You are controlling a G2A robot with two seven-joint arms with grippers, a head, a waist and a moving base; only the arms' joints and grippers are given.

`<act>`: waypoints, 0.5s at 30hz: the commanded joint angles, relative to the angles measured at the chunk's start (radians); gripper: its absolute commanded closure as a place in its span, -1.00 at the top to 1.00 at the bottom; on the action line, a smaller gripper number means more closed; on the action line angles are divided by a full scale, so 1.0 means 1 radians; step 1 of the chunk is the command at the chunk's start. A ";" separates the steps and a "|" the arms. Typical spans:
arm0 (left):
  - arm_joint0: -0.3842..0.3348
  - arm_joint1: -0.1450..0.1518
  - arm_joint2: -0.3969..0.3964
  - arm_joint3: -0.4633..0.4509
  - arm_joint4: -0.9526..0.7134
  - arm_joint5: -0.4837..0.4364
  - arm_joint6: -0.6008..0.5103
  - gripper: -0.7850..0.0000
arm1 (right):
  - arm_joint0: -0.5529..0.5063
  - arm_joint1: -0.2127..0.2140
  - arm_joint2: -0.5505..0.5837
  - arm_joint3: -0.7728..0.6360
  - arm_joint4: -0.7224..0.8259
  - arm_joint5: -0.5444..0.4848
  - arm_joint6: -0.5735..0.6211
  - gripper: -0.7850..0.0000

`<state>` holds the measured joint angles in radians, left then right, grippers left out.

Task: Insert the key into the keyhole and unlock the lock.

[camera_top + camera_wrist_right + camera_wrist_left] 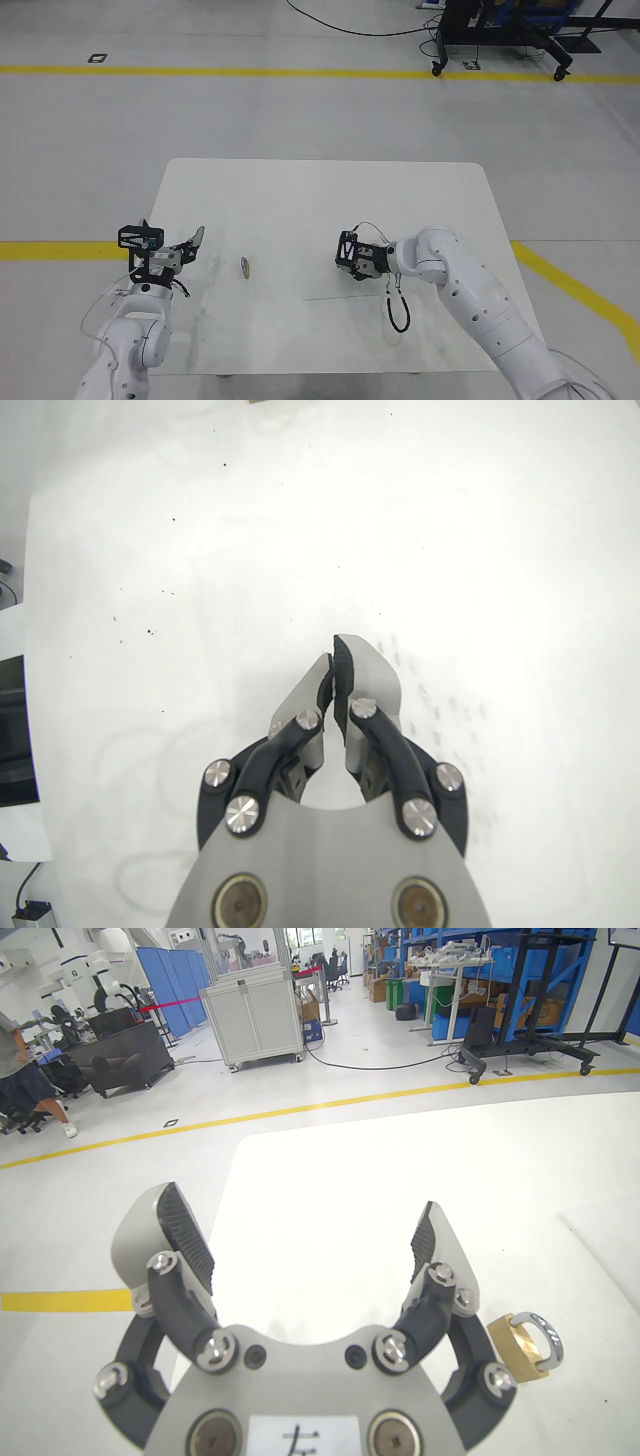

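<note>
The lock (245, 267) lay on the table (300, 190); between left gripper (300, 1200) and right gripper (343, 252); nearer the left.

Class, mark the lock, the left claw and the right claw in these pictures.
lock (515, 1353), left wrist view, on its brass body.
left claw (300, 1228), left wrist view, midway between its open fingertips.
right claw (335, 652), right wrist view, where its shut fingertips meet.

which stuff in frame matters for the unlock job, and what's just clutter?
Job:
- padlock, lying on the table
- left gripper, open, near the padlock, not touching
- right gripper, shut, over the table

Lying about:
- black wheeled stand
- yellow floor tape
</note>
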<state>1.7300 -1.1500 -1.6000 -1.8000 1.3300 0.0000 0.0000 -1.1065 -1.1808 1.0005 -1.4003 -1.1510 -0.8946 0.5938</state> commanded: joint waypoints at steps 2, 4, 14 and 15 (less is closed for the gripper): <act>0.000 0.000 0.000 0.000 0.000 0.000 0.000 1.00 | -0.004 0.004 -0.001 -0.016 -0.022 0.006 -0.006 -1.00; 0.000 0.000 0.000 0.000 0.000 0.000 0.000 1.00 | -0.007 0.006 -0.001 -0.029 -0.039 0.006 -0.017 -1.00; 0.000 0.000 0.000 0.000 0.000 0.000 0.000 1.00 | -0.065 0.029 0.050 -0.077 -0.150 0.015 -0.237 -1.00; 0.000 0.000 0.000 0.000 0.000 0.000 0.000 1.00 | -0.079 0.033 0.057 -0.083 -0.172 0.016 -0.278 -1.00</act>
<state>1.7300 -1.1500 -1.6000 -1.8000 1.3300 0.0000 0.0000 -1.1726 -1.1513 1.0502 -1.4777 -1.3005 -0.8805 0.3621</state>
